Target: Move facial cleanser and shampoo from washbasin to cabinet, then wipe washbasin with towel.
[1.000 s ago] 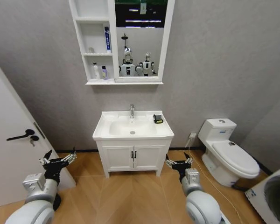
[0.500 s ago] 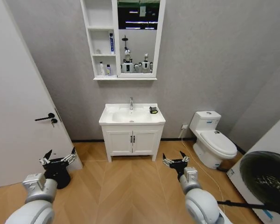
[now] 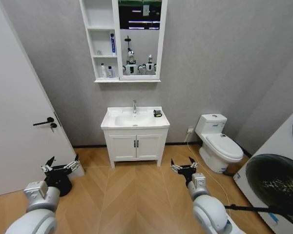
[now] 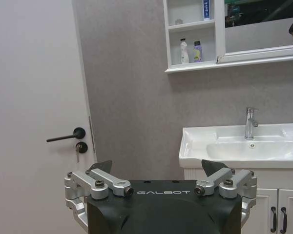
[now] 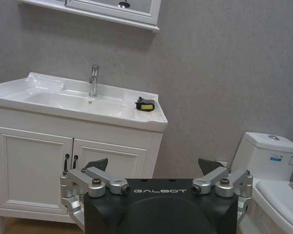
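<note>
Both end effectors, left (image 3: 61,166) and right (image 3: 184,167), hang wide open above the floor; towel (image 3: 157,113) rests at the washbasin's (image 3: 135,119) 3 o'clock edge.

Evenly, brightly lit from overhead; soft shadows lying under the washbasin (image 3: 135,120); edges bowing in head view.

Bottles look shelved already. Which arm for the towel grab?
Right, probably. The towel lies on the washbasin's right rear corner, on the right gripper's side. Both grippers hang open and empty, far back; left gripper sits farther across.
</note>
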`<state>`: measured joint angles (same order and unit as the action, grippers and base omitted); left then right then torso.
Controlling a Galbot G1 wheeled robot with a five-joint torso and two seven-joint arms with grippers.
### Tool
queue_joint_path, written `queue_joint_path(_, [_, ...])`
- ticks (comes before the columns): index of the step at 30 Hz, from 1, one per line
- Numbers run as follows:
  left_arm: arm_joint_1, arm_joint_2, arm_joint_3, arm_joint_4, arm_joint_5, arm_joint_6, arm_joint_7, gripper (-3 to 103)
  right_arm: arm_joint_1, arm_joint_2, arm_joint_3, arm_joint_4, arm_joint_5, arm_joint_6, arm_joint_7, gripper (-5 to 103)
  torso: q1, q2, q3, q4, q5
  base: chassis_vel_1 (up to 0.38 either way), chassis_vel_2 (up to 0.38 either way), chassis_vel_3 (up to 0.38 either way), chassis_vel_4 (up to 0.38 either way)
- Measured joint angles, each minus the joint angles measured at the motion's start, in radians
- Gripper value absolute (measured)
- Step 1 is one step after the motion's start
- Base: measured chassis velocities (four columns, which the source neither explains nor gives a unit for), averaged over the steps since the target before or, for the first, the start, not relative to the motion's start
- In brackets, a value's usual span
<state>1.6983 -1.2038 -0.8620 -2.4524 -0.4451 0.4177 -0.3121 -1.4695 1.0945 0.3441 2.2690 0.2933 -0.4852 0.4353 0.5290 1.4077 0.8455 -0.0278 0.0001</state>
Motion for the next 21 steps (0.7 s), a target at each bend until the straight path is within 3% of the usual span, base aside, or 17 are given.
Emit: queue_joint_path(21, [0.000,0.000,0.000,0.000,0.000,0.000,0.000,100,-0.001,0.000,0.000,0.001,-0.001,-0.002,0.002,100,0.000,0.000,0.000,0.0001,0.0001,0.000,0.000,0.000,0.000])
